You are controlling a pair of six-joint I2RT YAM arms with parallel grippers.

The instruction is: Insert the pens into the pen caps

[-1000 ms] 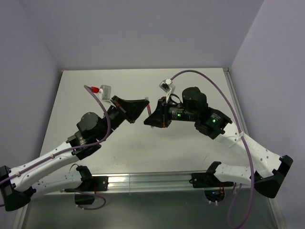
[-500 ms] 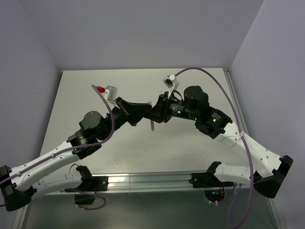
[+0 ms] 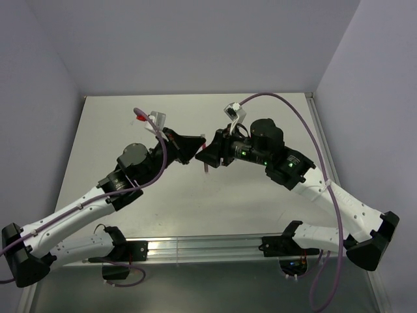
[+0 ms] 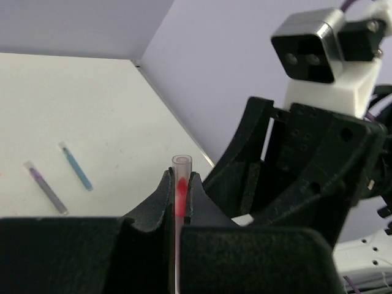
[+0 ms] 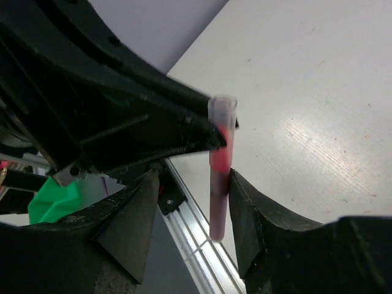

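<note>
Left wrist: pen (image 4: 181, 184) between fingers (image 4: 154, 205) (upright)

The pale counter (image 4: 92, 98) carried two loose pens lying flat: the dark grey pen (image 4: 46, 187) and the blue pen (image 4: 76, 166), near each other, roughly parallel, not touching.

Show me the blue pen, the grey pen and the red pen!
blue pen (image 4: 76, 167): left wrist view, mid barrel.
grey pen (image 4: 45, 187): left wrist view, mid barrel.
red pen (image 4: 181, 187): left wrist view, red part.
</note>
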